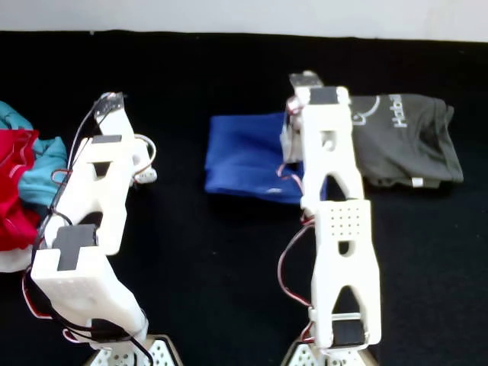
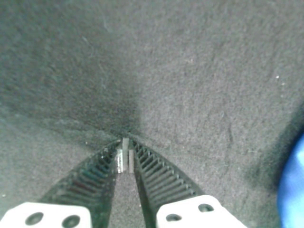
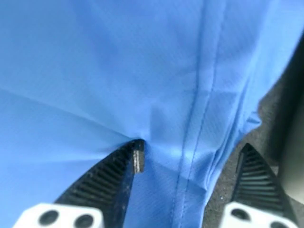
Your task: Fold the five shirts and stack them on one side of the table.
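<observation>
A folded blue shirt [image 1: 244, 156] lies mid-table on the black cloth, with a folded dark grey shirt [image 1: 408, 141] to its right. My right gripper [image 1: 305, 82] sits over the blue shirt's right edge. It is open, its fingers [image 3: 135, 159] straddling a seamed fold of the blue shirt [image 3: 118, 71]. My left gripper [image 1: 113, 103] is at the far left of the table, shut and empty. Its fingertips [image 2: 124, 157] press on the bare black cloth [image 2: 190, 71]. A sliver of the blue shirt [image 2: 293, 185] shows off to one side.
A loose pile of a red shirt [image 1: 14, 191], a teal shirt [image 1: 42, 164] and something white [image 1: 11, 259] lies at the table's left edge, next to my left arm. Open black cloth [image 1: 206, 259] stretches between the arms. The table's back edge meets a pale wall [image 1: 229, 15].
</observation>
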Available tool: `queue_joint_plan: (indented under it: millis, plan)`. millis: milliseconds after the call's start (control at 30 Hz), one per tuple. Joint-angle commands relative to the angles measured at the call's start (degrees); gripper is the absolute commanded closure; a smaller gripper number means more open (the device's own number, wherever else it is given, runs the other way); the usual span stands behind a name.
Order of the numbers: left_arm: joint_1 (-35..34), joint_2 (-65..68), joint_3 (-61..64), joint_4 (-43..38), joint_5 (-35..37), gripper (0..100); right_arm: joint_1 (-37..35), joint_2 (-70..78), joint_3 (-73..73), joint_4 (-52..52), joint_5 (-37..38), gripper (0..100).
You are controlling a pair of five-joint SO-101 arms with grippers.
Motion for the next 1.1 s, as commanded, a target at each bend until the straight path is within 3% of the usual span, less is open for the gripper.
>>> queue_joint_plan:
  millis: [0,67,200,267,633,867,1067]
  plan:
    - [-0.6,-0.9,0.0,-2.5,0.4,99,-0.6,3.0,0.6,-2.0,-0.4,69.2]
    - [-0.6,-0.9,0.0,-2.5,0.4,99,-0.6,2.9,0.6,-1.6,-0.4,72.7]
    - [-0.6,-0.9,0.0,-2.5,0.4,99,-0.4,2.8,0.6,-1.6,-0.4,99.8]
    - [-0.6,-0.9,0.0,-2.5,0.4,99,-0.3,2.3,0.6,-0.8,-0.4,96.3]
    - [-0.6,-0.9,0.0,-2.5,0.4,99,1.0,-13.4,1.2,2.3,2.8,99.3]
    - [-0.6,-0.9,0.0,-2.5,0.4,99,6.7,-29.9,1.2,2.2,3.4,99.3]
    - [-0.6,-0.9,0.0,-2.5,0.4,99,13.2,-34.8,1.2,2.2,10.8,99.3]
